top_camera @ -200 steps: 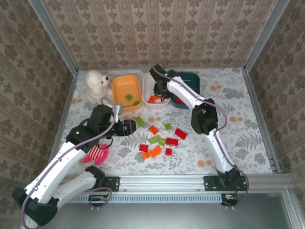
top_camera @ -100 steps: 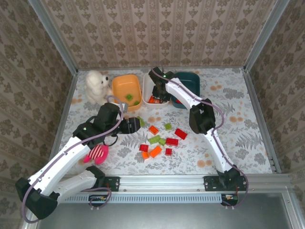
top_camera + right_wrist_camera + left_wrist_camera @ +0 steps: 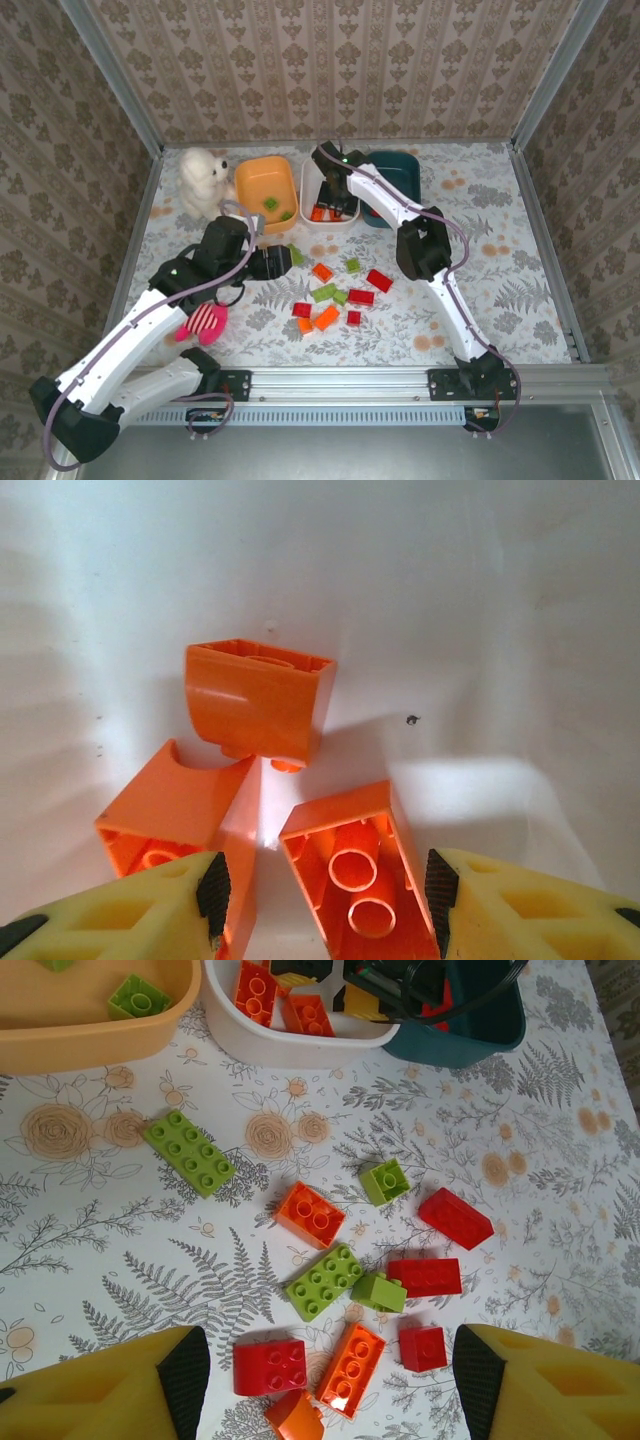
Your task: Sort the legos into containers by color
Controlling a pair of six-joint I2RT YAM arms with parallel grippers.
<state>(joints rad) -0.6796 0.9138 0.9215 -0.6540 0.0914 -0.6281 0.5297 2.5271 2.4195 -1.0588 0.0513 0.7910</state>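
Glossy studded lego bricks (image 3: 323,1281) scattered on floral-print worktop (image 3: 560,1160), three hollow-bottomed orange bricks (image 3: 258,700) in smooth white bin (image 3: 450,600), left gripper (image 3: 325,1365) and right gripper (image 3: 320,890) jaws apart

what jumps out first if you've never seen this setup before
The bright scatter of red, orange and green legos mid-table draws the eye first, with the open left gripper pointed at it. Behind, the right gripper hangs open inside the white bin over three orange bricks, between the orange bin and the teal bin. A white fluffy stuffed animal sits far left.
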